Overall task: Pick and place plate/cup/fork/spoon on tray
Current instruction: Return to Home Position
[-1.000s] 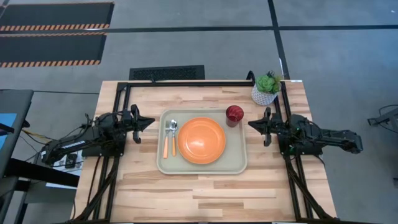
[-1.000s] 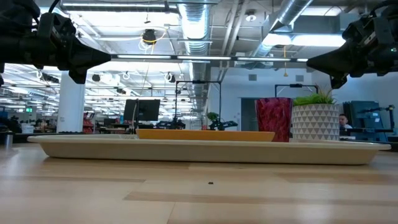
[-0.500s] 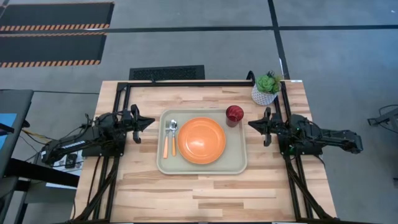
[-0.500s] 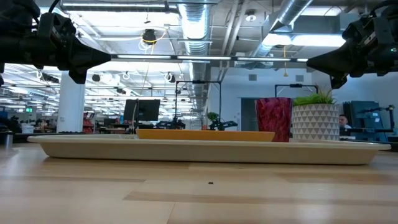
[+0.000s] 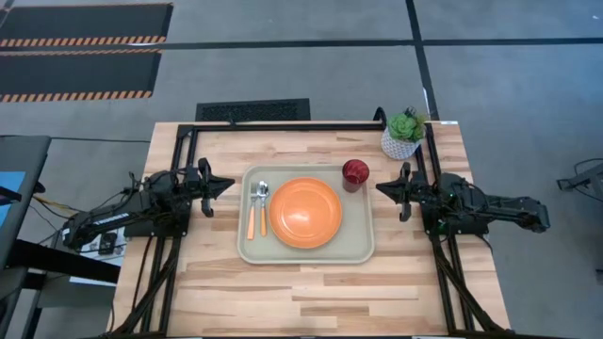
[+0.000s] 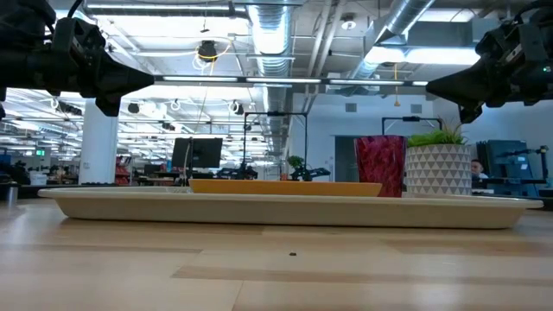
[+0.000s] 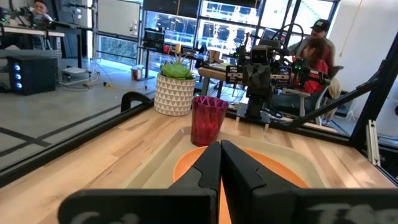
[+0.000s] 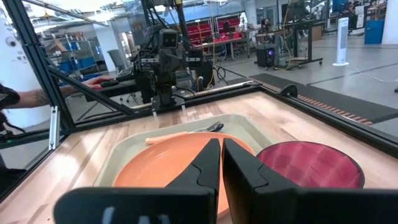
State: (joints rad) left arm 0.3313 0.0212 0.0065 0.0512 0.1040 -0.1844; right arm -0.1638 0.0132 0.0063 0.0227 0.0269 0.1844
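The beige tray (image 5: 363, 252) lies in the middle of the table. The orange plate (image 5: 305, 212) rests flat on it. The fork (image 5: 252, 215) and the spoon (image 5: 263, 207) lie side by side on the tray's left part, heads toward the far edge. The dark red cup (image 5: 355, 173) stands upright at the tray's far right corner. My left gripper (image 5: 230, 183) hovers shut and empty left of the tray. My right gripper (image 5: 380, 188) hovers slightly open and empty right of the tray, near the cup. Both are raised above the table in the low view.
A white pot with a green plant (image 5: 403, 135) stands at the table's far right corner, behind my right arm. A black frame (image 5: 283, 123) runs along the table's far and side edges. People show in the room beyond the table (image 7: 314, 46).
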